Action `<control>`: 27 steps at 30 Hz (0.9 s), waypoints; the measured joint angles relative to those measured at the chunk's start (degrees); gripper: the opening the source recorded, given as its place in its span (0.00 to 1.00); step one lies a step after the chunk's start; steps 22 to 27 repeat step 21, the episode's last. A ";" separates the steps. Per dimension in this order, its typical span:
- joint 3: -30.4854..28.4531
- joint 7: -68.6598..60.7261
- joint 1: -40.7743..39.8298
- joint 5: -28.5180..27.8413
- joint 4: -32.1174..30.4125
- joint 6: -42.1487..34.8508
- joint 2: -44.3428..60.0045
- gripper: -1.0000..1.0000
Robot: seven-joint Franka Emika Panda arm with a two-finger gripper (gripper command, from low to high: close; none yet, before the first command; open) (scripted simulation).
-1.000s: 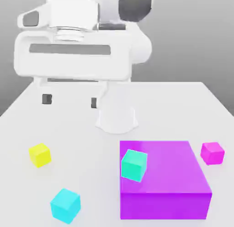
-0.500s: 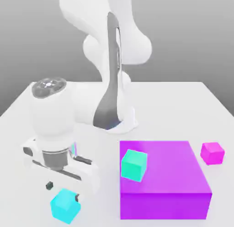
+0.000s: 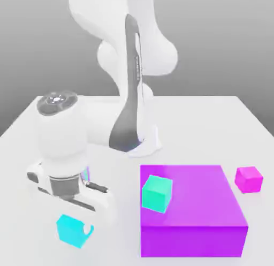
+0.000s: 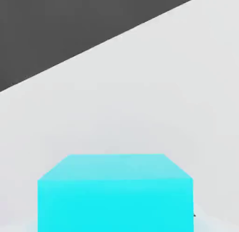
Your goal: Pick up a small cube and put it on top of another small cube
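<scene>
White tabletop (image 3: pixel 214 120) under grey backdrop; hand (image 3: pixel 75 219) clamped on cyan cube (image 3: pixel 71 230).

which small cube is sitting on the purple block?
The teal-green cube. It rests on the purple block; the cyan cube is held above the table and the magenta cube sits on it.

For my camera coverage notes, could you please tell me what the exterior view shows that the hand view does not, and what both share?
Exterior view: the arm bent over the table, the gripper shut on the cyan cube, a teal cube on the large purple block, and a magenta cube. Hand view: the dark backdrop beyond the table edge. Both: the cyan cube and white table.
</scene>
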 joint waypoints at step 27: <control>7.28 -21.74 13.33 0.23 -9.66 -10.35 -20.01 1.00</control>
